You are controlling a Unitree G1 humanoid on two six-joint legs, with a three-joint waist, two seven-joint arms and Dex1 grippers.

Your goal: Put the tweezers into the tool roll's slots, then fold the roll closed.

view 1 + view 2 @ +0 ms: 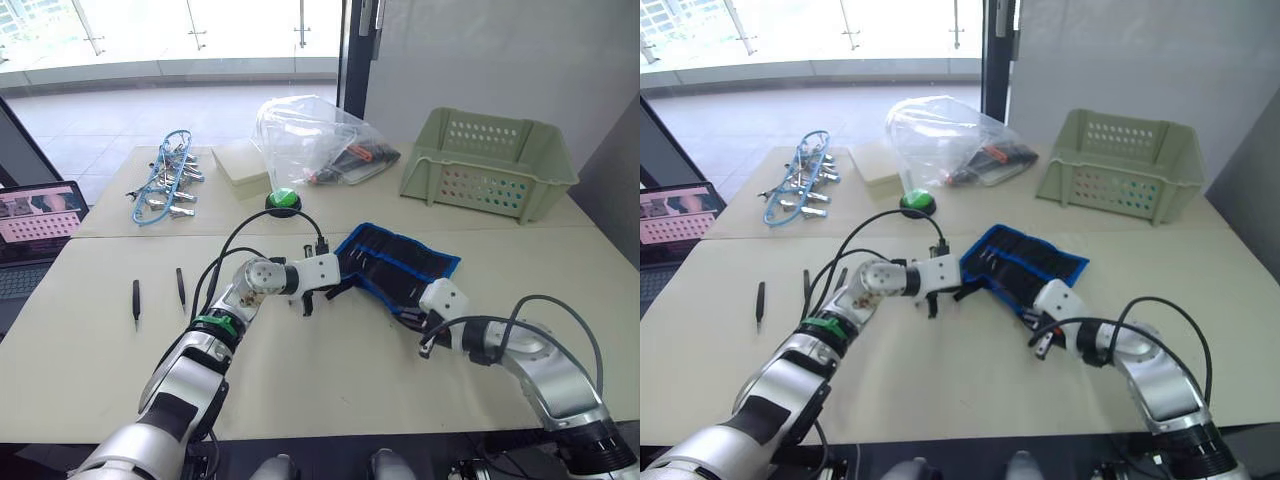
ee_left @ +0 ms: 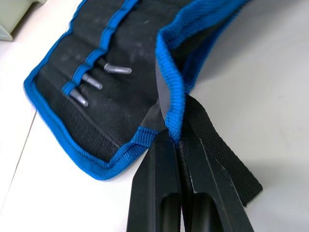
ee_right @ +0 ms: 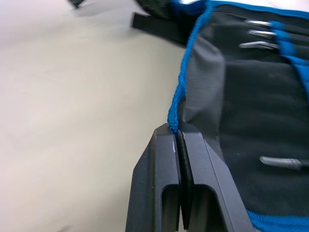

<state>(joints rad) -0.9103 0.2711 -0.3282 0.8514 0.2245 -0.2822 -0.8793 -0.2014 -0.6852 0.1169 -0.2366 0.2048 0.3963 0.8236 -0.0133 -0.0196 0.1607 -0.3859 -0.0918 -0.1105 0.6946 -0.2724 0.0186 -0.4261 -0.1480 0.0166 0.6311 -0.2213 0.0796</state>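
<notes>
The tool roll (image 1: 396, 261) lies open in the middle of the table, black with blue edging. Several tweezers (image 2: 116, 69) sit in its slots (image 2: 89, 60), their silver tips sticking out. Three more black tweezers (image 1: 136, 303) lie loose on the table to the left, side by side. My left gripper (image 2: 176, 140) is shut on the roll's blue edging at its left end, next to the black strap (image 2: 217, 150). My right gripper (image 3: 176, 131) is shut on the blue edge of the roll's near side.
A green basket (image 1: 490, 160) stands at the back right. A clear plastic bag (image 1: 315, 140), a beige box (image 1: 240, 165) and a green button (image 1: 283, 201) sit behind the roll. Silver clamps on blue cord (image 1: 165, 180) lie back left, and a laptop (image 1: 35, 230) is at the far left.
</notes>
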